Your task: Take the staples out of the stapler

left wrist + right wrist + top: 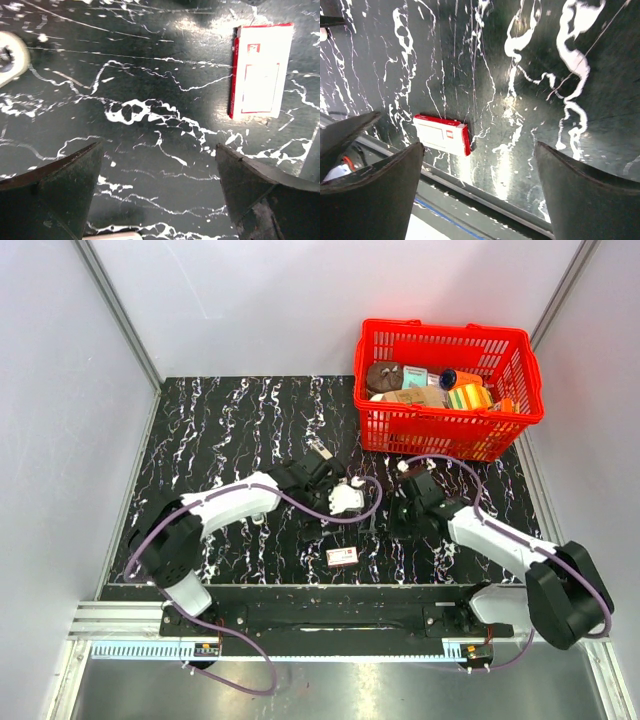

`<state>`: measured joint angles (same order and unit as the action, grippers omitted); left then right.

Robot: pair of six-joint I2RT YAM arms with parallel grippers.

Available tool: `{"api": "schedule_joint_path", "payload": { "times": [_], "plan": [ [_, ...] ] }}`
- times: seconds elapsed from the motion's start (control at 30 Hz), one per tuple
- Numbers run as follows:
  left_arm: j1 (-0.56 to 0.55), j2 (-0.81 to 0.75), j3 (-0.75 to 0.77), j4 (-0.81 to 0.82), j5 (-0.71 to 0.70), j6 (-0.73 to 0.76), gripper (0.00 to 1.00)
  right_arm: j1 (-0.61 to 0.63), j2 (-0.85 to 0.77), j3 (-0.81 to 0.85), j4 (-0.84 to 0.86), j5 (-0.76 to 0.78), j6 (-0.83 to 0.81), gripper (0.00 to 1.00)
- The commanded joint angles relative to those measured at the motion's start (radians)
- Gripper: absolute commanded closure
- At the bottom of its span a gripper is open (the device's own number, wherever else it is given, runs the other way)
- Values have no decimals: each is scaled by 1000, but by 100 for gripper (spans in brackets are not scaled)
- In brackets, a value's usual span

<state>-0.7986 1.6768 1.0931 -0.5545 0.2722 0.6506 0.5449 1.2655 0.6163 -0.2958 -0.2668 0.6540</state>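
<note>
In the top view my left gripper [338, 510] and my right gripper [400, 525] hang low over the black marbled table [230, 430], near its middle and facing each other. Both are open and empty. In the left wrist view the fingers [55, 190] stand wide apart over bare marble. In the right wrist view the fingers [375, 190] are also wide apart. I cannot make out the stapler in any view: it is hidden or lost against the dark table. A slim dark shape [372, 528] lies between the grippers, and I cannot tell what it is.
A small flat red-white box [343, 557] lies near the front edge and shows in both wrist views [260, 70] [442, 134]. A red basket [500, 430] of goods stands at the back right. A white round object [10, 57] sits at the left edge of the left wrist view.
</note>
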Motion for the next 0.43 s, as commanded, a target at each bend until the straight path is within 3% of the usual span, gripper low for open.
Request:
{"api": "schedule_joint_path", "payload": {
  "times": [0.0,0.3,0.4],
  "plan": [
    [44,-135,105,-106,36,-34,1,-11,-77,140,-156,144,-93,1],
    [229,-336,225,-205,73,-152,1,-11,-86,396,-270,233,-162,1],
    [341,-388,225,-197,133,-201,1,-14,-84,457,-286,293,-191,1]
  ]
}}
